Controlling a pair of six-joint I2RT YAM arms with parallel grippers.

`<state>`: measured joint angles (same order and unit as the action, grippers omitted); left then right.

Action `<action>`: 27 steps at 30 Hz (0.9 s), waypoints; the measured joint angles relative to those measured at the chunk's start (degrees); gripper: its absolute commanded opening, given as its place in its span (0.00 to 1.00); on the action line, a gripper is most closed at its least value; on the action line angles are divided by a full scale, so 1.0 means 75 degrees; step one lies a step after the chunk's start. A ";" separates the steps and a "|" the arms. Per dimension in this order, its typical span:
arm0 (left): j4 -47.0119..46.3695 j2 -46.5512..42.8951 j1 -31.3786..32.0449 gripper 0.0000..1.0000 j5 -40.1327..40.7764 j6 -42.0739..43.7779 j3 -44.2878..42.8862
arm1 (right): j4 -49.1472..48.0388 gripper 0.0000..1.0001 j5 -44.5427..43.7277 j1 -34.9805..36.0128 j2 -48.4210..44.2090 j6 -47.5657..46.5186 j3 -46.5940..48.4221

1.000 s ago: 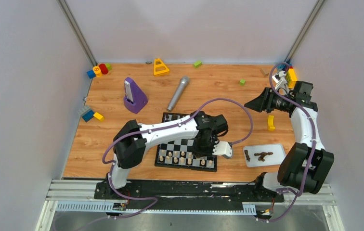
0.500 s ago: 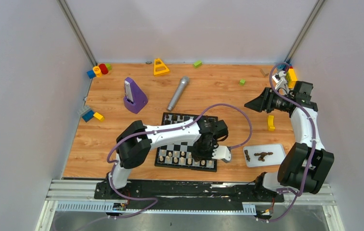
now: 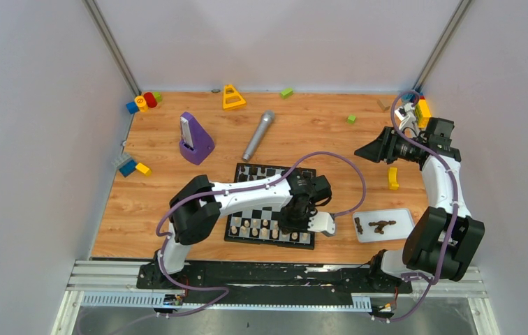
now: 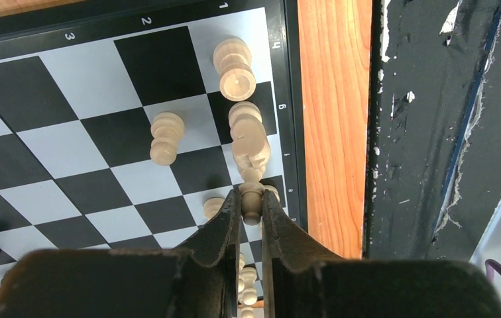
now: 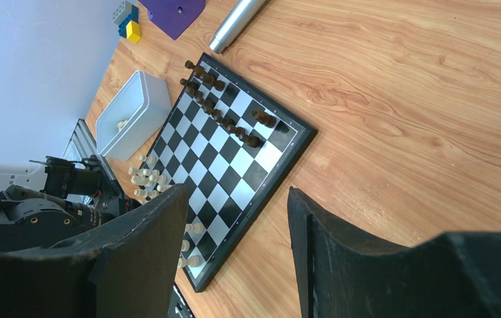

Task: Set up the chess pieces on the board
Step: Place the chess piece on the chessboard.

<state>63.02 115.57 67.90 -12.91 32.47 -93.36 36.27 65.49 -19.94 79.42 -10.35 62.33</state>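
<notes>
The chessboard (image 3: 265, 197) lies at the table's near middle, with dark pieces (image 3: 268, 171) along its far row and light pieces (image 3: 260, 227) along its near rows. My left gripper (image 3: 296, 220) hangs over the board's near right corner. In the left wrist view the left gripper (image 4: 251, 202) is shut on a slim light piece (image 4: 252, 197) standing over an edge square. Just ahead of it stand a light knight (image 4: 248, 136), a rook-like piece (image 4: 234, 66) and a pawn (image 4: 166, 138). My right gripper (image 3: 363, 151) is raised at the far right, and in its own view it (image 5: 236, 191) stands open and empty.
A white tray (image 3: 406, 222) holding dark pieces (image 3: 380, 225) sits right of the board. A white bin (image 5: 132, 112) stands on the board's other side. A silver microphone (image 3: 258, 135), a purple stand (image 3: 195, 139) and a yellow block (image 3: 392, 178) lie around the board.
My left gripper, with the light piece in it, moved down towards the board, then almost stopped. The right arm has not moved.
</notes>
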 measured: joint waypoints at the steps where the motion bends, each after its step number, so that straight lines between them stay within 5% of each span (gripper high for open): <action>1: -0.0006 0.0006 0.0000 0.23 0.0003 -0.0006 0.0000 | 0.0000 0.58 -0.0003 0.0000 -0.0003 0.0000 0.0000; 14: -0.0026 0.0006 0.0003 0.46 -0.0026 -0.0064 0.0012 | 0.0050 0.58 -0.0003 0.0000 0.0000 0.0000 0.0000; 27: 0.0017 -0.0764 -0.0166 0.55 -0.0079 -0.0064 0.0012 | 0.0055 0.58 0.0003 0.0000 0.0076 -0.0003 0.0012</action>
<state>63.16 109.84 66.65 -13.50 31.99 -93.27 36.69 65.52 -19.94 79.99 -10.37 62.41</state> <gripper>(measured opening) 0.539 0.578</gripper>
